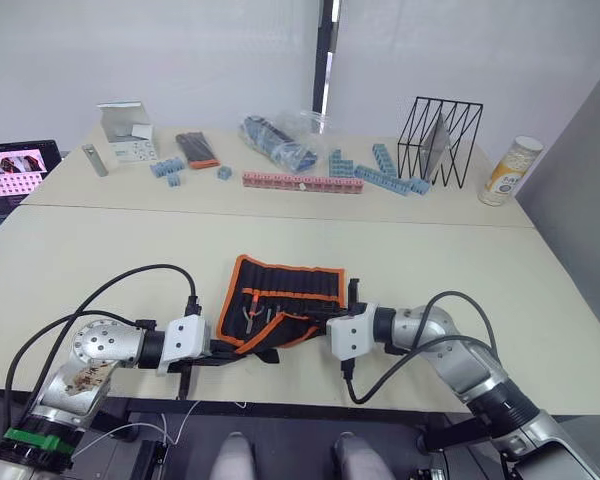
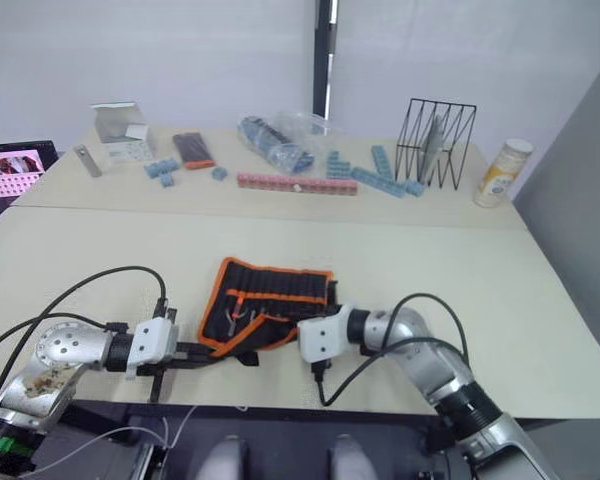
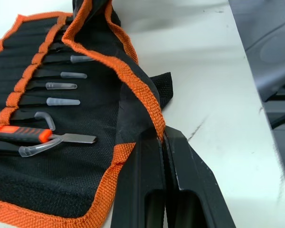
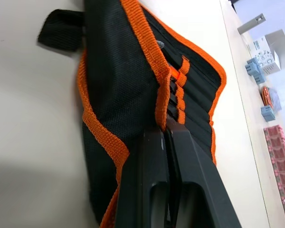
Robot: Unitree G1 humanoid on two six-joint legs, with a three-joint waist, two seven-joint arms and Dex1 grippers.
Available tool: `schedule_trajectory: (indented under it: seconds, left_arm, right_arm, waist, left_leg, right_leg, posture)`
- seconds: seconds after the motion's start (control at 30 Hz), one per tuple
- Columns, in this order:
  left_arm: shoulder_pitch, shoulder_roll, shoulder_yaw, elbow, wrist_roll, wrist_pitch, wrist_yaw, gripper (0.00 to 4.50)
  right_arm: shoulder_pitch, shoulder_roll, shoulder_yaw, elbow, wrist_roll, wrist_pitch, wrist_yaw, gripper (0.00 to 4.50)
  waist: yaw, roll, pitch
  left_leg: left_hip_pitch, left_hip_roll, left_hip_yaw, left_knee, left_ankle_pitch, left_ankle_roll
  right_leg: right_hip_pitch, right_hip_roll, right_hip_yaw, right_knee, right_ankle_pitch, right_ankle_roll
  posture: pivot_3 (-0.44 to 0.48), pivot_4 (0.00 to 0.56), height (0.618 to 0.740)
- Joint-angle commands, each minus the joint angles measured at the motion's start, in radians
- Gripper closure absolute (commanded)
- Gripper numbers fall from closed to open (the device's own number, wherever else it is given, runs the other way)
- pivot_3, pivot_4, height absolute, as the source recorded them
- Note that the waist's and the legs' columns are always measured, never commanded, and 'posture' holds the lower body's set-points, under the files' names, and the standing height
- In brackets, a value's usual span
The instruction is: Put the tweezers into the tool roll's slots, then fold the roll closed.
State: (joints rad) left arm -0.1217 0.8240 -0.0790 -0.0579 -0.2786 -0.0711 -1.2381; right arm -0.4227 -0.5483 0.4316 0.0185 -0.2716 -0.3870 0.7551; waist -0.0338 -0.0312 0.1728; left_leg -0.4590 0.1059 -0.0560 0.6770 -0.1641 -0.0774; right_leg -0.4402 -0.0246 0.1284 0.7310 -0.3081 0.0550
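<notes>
Roll (image 1: 280,300) lay open near the front edge of the table (image 1: 480,270), long axis running left-right between the two arms, near flap already lifted. Left gripper (image 3: 162,137) was pinched shut on the orange edging of that near flap at the roll's left end; the left wrist view showed both black fingers closed together with the hem caught at their tips. Right gripper (image 4: 165,129) was likewise clamped on the orange edging at the roll's right end, fingers together, fabric bunched over them. Grippers were one per end, the right farther back than the left, so the fold edge ran at a slant between the fingertips. Tweezers (image 3: 61,88) sat in the slots (image 3: 19,90) with clear tip caps showing, pointing toward the near flap; an orange-handled tool (image 3: 21,134) lay in the row beside them. I counted roughly six capped tips clearly. Black strap (image 3: 161,88) stuck out from under the flap on the table. Judgement: loading looked done, fold step in hand; next move would need both ends carried together away from the robot, over the tweezers, or the flap would skew. Blue blocks (image 1: 380,170), wire rack (image 1: 438,140) and bottle (image 1: 510,170) stood well apart at the back.
</notes>
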Motion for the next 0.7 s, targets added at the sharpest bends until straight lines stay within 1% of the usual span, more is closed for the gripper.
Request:
schedule_trajectory:
  seconds: [0.03,0.13,0.23,0.33,0.43,0.5,0.7]
  left_arm:
    - [-0.014,0.004,0.037,-0.048,-0.022,0.102,0.055,4.47]
    - [-0.054,-0.007,0.039,-0.018,-0.032,0.162,0.06,4.47]
    - [-0.104,-0.01,0.027,0.023,-0.048,0.215,0.024,4.47]
    - [-0.154,-0.014,0.008,0.072,-0.04,0.222,-0.012,4.47]
    - [-0.245,-0.041,-0.01,0.142,-0.047,0.274,-0.037,4.47]
    - [-0.294,-0.055,-0.026,0.186,-0.029,0.292,-0.041,4.47]
    - [-0.339,-0.074,-0.063,0.272,0.019,0.282,-0.054,4.47]
  right_arm:
    - [0.007,-0.018,-0.017,-0.006,0.005,-0.035,0.004,4.5]
    - [0.023,-0.012,-0.033,-0.053,0.07,0.036,0.044,4.5]
    - [0.05,-0.017,-0.045,-0.137,0.174,0.188,0.127,4.5]
    - [0.065,-0.009,-0.066,-0.204,0.257,0.364,0.168,4.5]
    - [0.065,0.007,-0.091,-0.232,0.309,0.509,0.171,4.5]
    - [0.067,0.011,-0.105,-0.237,0.329,0.596,0.165,4.5]
    - [0.075,0.041,-0.119,-0.243,0.331,0.759,0.103,4.5]
  waist:
    - [-0.001,0.0,0.0]
    - [-0.002,0.0,0.0]
    - [-0.002,0.0,0.0]
    - [-0.004,0.0,0.0]
    - [-0.005,0.0,0.0]
    - [-0.002,0.0,0.0]
    - [-0.005,0.0,0.0]
  left_leg:
    - [0.0,0.0,0.0,0.001,0.0,0.0]
    - [0.0,0.0,0.0,0.003,0.0,0.0]
    - [0.0,0.0,0.0,0.003,0.0,0.0]
    - [0.0,0.0,0.0,0.003,0.0,0.0]
    - [0.0,0.0,0.0,0.002,0.0,0.0]
    - [0.0,0.0,0.0,0.002,0.0,0.0]
    - [-0.001,0.0,0.0,0.001,0.0,0.0]
  right_leg:
    - [0.0,0.0,0.0,0.001,0.0,0.0]
    - [-0.001,0.0,0.001,0.002,0.0,0.0]
    - [-0.001,0.0,0.001,0.003,0.0,0.0]
    - [-0.001,0.0,0.001,0.003,0.0,0.0]
    - [-0.001,0.0,0.001,0.003,0.0,0.0]
    - [0.0,0.001,0.001,0.003,0.0,0.0]
    - [-0.001,0.001,0.001,0.002,0.0,0.0]
  posture:
    - [0.0,0.15,0.663]
    - [0.0,0.15,0.663]
    - [0.0,0.15,0.663]
    - [0.0,0.15,0.663]
    - [0.0,0.15,0.663]
    - [0.0,0.15,0.663]
    - [0.0,0.15,0.663]
